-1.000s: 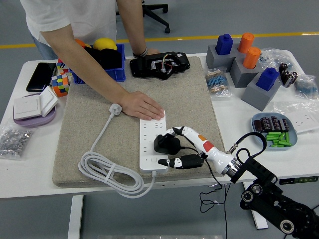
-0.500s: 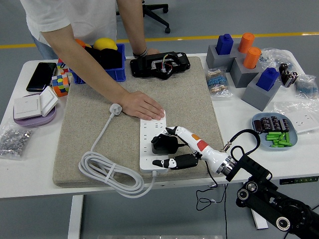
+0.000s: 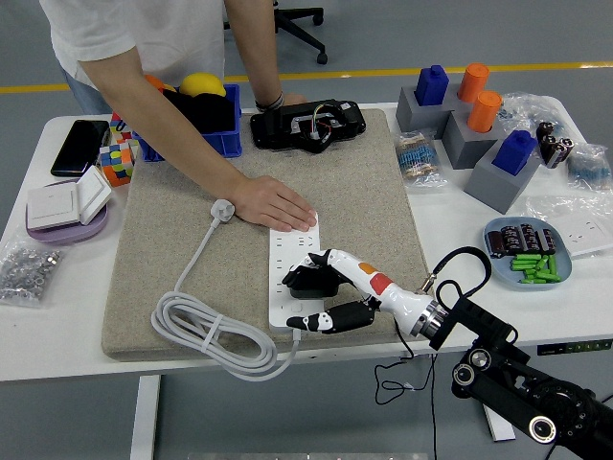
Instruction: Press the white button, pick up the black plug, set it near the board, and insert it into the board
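Note:
A white power strip, the board (image 3: 285, 299), lies on the grey felt mat (image 3: 364, 182), its white cable (image 3: 201, 326) coiled to the left. A person's hand (image 3: 276, 205) presses flat on the strip's far end. My right hand (image 3: 311, 292) reaches in from the lower right and is part-open over the black plug (image 3: 306, 279), which is on top of the strip's middle. The plug's black cord (image 3: 402, 369) hangs off the table's front edge. My left arm is out of view.
A blue bin (image 3: 206, 120) with a yellow object, a black device (image 3: 306, 125), a colour cube (image 3: 117, 158) and a phone (image 3: 77, 146) stand at the back. Grey blocks with coloured pegs (image 3: 469, 125) and a battery tray (image 3: 527, 254) are on the right. A wall switch (image 3: 62, 206) and bagged parts (image 3: 29, 271) are on the left.
My right hand has moved left over the black plug on the strip. The person's hand has stayed on the strip's far end.

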Robot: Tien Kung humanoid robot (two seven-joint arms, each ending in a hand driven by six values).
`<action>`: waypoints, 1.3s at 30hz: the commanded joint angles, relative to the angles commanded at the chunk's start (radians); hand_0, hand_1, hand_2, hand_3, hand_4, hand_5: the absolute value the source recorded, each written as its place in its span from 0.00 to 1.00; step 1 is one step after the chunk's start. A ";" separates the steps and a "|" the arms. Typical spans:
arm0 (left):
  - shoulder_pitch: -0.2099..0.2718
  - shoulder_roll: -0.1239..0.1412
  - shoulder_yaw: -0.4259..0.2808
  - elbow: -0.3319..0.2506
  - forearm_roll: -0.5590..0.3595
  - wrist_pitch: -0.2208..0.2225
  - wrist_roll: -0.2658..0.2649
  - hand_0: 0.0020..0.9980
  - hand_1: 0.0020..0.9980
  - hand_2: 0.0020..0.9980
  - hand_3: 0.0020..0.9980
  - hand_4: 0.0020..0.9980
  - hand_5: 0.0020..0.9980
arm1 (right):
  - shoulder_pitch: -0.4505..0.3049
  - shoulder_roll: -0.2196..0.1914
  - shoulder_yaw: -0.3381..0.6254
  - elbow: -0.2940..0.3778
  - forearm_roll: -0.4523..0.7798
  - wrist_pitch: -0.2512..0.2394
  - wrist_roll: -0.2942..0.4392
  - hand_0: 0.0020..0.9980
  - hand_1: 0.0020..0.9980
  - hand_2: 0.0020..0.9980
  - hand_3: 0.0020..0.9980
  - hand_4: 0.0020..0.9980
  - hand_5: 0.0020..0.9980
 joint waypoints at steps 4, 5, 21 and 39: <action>-0.002 0.000 0.004 0.000 -0.001 0.000 0.000 0.47 0.50 0.51 0.58 0.60 0.26 | -0.001 -0.003 0.027 0.015 -0.008 0.001 0.001 0.68 0.59 0.55 0.57 0.95 0.36; -0.002 0.000 0.005 0.000 -0.003 0.000 -0.001 0.47 0.50 0.51 0.58 0.60 0.26 | -0.001 -0.003 0.035 0.023 -0.008 0.000 0.001 0.68 0.59 0.55 0.57 0.95 0.36; -0.003 -0.001 0.005 0.000 -0.007 0.000 -0.001 0.47 0.50 0.51 0.58 0.60 0.26 | -0.069 -0.034 0.200 0.127 -0.066 0.020 -0.095 0.69 0.60 0.57 0.59 0.95 0.36; -0.006 -0.001 0.006 0.000 -0.007 0.000 0.000 0.47 0.50 0.51 0.58 0.60 0.26 | -0.335 -0.043 0.556 0.144 -0.146 0.071 -0.276 0.68 0.61 0.59 0.61 0.92 0.36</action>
